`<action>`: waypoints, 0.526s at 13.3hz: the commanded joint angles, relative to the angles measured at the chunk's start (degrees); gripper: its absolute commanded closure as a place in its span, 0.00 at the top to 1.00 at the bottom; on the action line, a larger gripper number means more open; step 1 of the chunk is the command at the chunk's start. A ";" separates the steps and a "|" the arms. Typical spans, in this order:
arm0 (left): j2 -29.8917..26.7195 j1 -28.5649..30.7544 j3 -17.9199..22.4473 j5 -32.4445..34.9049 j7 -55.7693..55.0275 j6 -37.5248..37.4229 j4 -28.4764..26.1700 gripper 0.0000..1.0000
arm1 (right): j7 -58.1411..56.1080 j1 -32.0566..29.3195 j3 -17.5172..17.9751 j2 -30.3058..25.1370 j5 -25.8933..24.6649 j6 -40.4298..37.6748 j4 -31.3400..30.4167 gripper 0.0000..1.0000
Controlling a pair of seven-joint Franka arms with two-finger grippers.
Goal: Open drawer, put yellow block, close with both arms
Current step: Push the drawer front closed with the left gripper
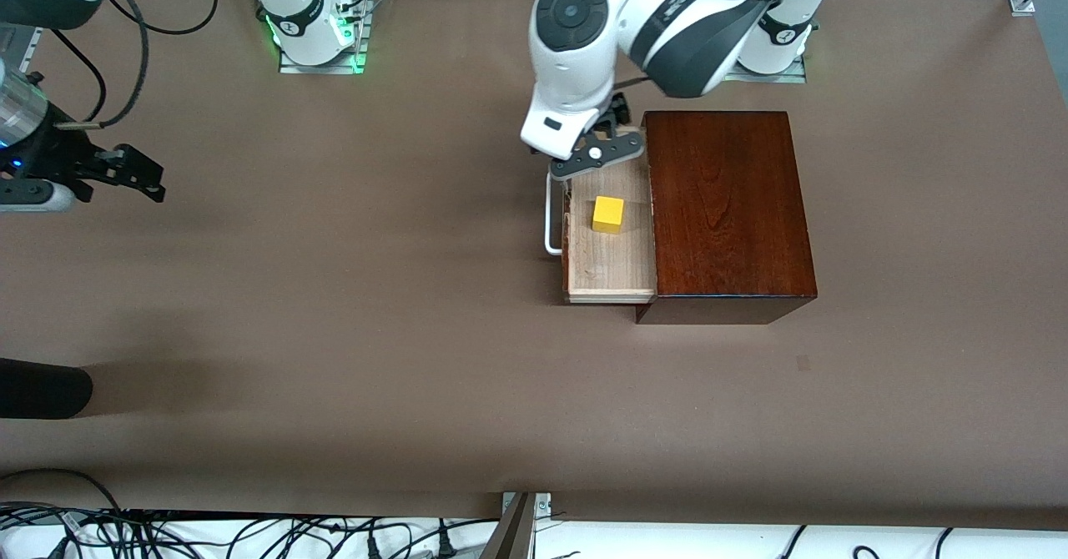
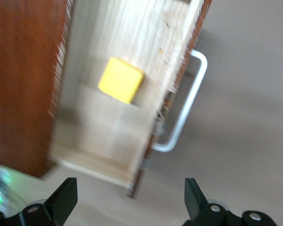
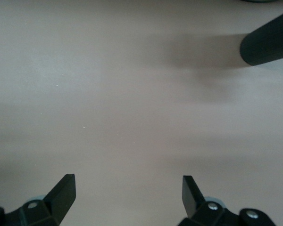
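Observation:
The drawer [image 1: 613, 271] stands pulled out of the mahogany-coloured box [image 1: 726, 208], toward the right arm's end of the table, with its white handle [image 1: 551, 217] leading. The yellow block [image 1: 608, 214] lies inside the drawer tray. My left gripper [image 1: 616, 121] is open and empty, over the end of the drawer farther from the front camera. The left wrist view shows the block [image 2: 120, 80], the tray [image 2: 108, 136] and the handle [image 2: 186, 108] ahead of that gripper [image 2: 130, 195]. My right gripper [image 1: 146, 177] is open and empty over bare table at the right arm's end, as the right wrist view [image 3: 129, 190] shows.
A black rounded object [image 1: 42, 388] lies at the table's edge at the right arm's end, nearer to the front camera; it also shows in the right wrist view [image 3: 269, 40]. Brown table [image 1: 375, 334] spreads between the drawer and the right gripper. Cables hang along the near edge.

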 commanded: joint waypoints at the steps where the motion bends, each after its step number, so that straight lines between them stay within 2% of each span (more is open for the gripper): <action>1: 8.13 -3.01 0.42 -1.59 -10.81 -1.16 10.09 1.00 | 0.36 -0.92 0.35 -0.80 0.88 -1.62 -1.40 1.00; 4: 11.83 -4.78 0.42 -2.11 -21.27 5.06 10.73 0.98 | 1.41 -0.92 0.35 -0.18 0.88 -2.25 -0.96 1.00; 6: 14.12 -5.83 0.51 -2.38 -27.60 9.45 10.81 0.84 | 1.50 -0.92 0.35 -0.09 0.97 -2.34 -0.96 1.00; 7: 14.91 -6.01 0.60 -2.29 -29.98 11.22 10.81 0.70 | 1.50 -0.92 0.26 -0.09 1.06 -2.34 -0.96 1.00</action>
